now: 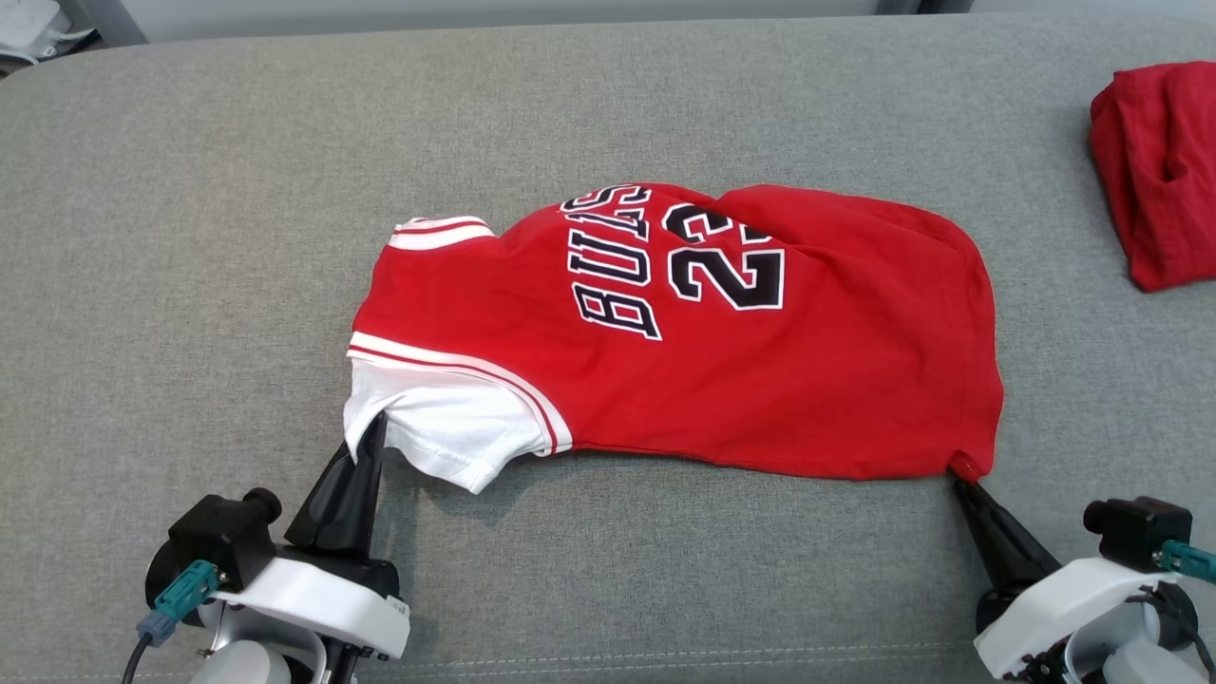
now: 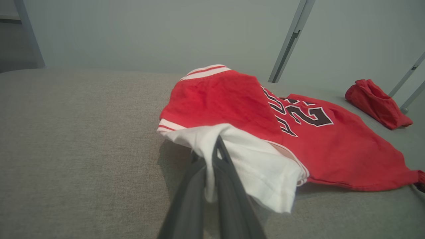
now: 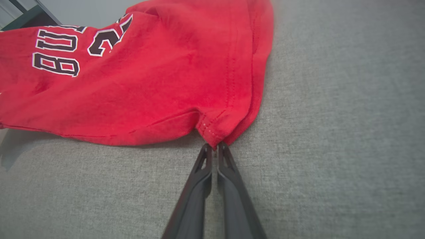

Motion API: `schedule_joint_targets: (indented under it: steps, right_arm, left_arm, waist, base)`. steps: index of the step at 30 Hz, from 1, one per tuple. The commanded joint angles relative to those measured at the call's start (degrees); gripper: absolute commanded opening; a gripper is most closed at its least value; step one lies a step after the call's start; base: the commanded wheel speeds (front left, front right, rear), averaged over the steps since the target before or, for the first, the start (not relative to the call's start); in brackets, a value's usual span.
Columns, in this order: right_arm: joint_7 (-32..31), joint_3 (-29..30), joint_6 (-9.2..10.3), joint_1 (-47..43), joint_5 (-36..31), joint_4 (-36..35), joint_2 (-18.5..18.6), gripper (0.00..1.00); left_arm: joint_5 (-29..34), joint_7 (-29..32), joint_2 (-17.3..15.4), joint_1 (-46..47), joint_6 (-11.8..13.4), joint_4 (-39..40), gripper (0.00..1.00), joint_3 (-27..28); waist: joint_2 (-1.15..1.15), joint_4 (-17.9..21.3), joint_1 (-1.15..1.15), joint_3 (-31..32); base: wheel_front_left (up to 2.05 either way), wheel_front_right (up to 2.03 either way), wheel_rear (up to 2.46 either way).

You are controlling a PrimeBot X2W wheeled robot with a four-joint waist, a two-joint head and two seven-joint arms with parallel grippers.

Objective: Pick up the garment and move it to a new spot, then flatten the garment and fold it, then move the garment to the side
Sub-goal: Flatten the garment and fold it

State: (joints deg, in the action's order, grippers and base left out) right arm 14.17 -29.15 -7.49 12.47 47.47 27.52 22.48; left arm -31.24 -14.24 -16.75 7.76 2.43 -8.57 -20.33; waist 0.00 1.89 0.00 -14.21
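Left jaws are clamped tight on the white sleeve (image 2: 252, 159) of the red jersey (image 1: 722, 380), with cloth bunched between them. Right jaws stand nearly together on the hem corner (image 3: 212, 132). From the right wrist view I judge it a thin bite, with only the tip of the corner caught. The jersey lies in the middle of the grey fabric surface (image 1: 190, 237), sideways to me, lettering up and rumpled along its far edge. It is well apart from a second red garment (image 1: 1154, 161) at the far right. I expect it to handle as light, limp knit, sagging between my 2 holds and liable to slip from the shallow right pinch under tension. A deeper hold on the stitched hem would serve better; the sleeve hold looks sound.
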Motion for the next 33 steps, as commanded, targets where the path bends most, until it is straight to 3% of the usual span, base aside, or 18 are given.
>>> schedule_joint_targets:
  steps: [1,8,14,22,27,33]
  right_arm:
    - [0.8,-0.9,0.0,1.3,0.5,-0.6,0.9,0.0]
    - [0.8,4.0,0.0,0.3,-1.7,-3.8,2.1,0.0]
    - [0.8,12.5,0.0,-2.1,-4.9,-13.6,2.9,0.0]
    - [0.8,17.1,0.0,-3.3,-6.5,-22.2,4.5,0.0]
    - [0.8,16.8,0.0,-3.5,-6.7,-22.5,6.5,0.0]
    - [0.8,15.9,0.0,-3.5,-7.8,-18.9,6.6,0.0]
  left_arm:
    - [0.3,-0.7,-0.9,2.0,-0.5,0.9,0.0,2.2]
    - [0.4,-0.8,-1.0,1.4,-0.7,0.9,0.0,2.2]
    - [-1.5,0.3,-1.4,1.1,-1.7,4.3,0.0,2.4]
    - [-6.8,8.5,-4.3,2.4,-3.5,13.7,0.0,3.4]
    - [-10.4,19.8,-9.2,0.0,-4.9,16.1,0.0,1.2]
    - [-9.0,21.1,-9.1,-3.2,-6.2,7.6,0.0,-3.5]
  waist:
    - [0.0,0.0,0.0,0.4]
    - [0.0,0.2,0.0,2.1]
    - [0.0,0.6,0.0,3.7]
    - [0.0,0.5,0.0,6.6]
    - [0.0,0.6,0.0,8.0]
    - [0.0,0.3,0.0,6.7]
  base:
    - [0.0,0.0,0.0]
    - [0.0,0.0,0.0]
    - [0.0,0.0,0.0]
    - [0.0,0.0,0.0]
    - [0.0,0.0,0.0]
    - [0.0,0.0,0.0]
